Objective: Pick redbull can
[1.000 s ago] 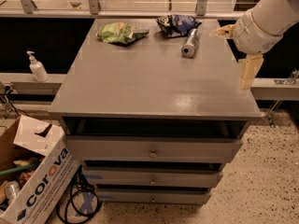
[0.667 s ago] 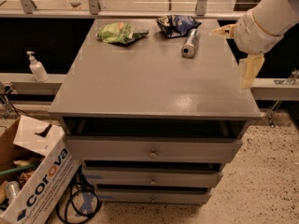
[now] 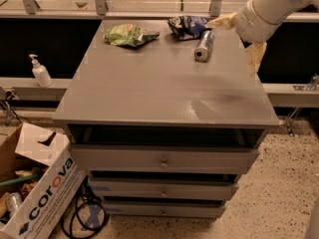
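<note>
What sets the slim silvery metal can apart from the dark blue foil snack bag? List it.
The slim silvery metal can is a smooth cylinder lying on its side; the dark blue foil snack bag is crumpled. The can lies nearer the camera than the bag. Both rest on the grey cabinet top, beside the open gripper at its right edge.

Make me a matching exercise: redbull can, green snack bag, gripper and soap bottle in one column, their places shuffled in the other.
1 redbull can
2 green snack bag
3 gripper
4 soap bottle

A on the ledge left of the cabinet
B lying on its side, rear right of the cabinet top
C at the top's right rear edge, jaws apart
D rear left of the top

Pairs: 1-B, 2-D, 3-C, 4-A
</note>
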`<state>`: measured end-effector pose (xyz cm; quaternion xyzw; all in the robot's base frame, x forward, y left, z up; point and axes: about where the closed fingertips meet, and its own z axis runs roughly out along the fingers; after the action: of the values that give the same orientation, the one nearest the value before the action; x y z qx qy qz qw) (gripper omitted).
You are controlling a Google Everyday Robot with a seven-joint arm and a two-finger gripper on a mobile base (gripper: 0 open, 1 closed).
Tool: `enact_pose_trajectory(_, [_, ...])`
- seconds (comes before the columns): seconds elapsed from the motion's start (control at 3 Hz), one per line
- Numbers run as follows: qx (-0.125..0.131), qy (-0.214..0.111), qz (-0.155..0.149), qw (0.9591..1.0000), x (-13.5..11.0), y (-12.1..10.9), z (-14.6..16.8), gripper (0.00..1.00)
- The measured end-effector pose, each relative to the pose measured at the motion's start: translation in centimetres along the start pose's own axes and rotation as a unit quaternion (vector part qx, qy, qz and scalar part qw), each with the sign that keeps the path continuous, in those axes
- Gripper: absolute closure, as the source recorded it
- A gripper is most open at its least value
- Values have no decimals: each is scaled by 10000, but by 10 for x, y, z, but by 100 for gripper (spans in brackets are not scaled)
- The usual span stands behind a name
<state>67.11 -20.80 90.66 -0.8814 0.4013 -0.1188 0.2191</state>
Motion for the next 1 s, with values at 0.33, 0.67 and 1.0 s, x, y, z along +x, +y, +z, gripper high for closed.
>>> enact_pose_trajectory(0.33, [158,74,-783,9968,8,-24,7,0])
enact_pose_trajectory(0.67, [294,387,-1619,9856,13,-41,13,0])
enact_pose_trajectory(1.0, [233,857,-2425,9661,23,-53,34,0])
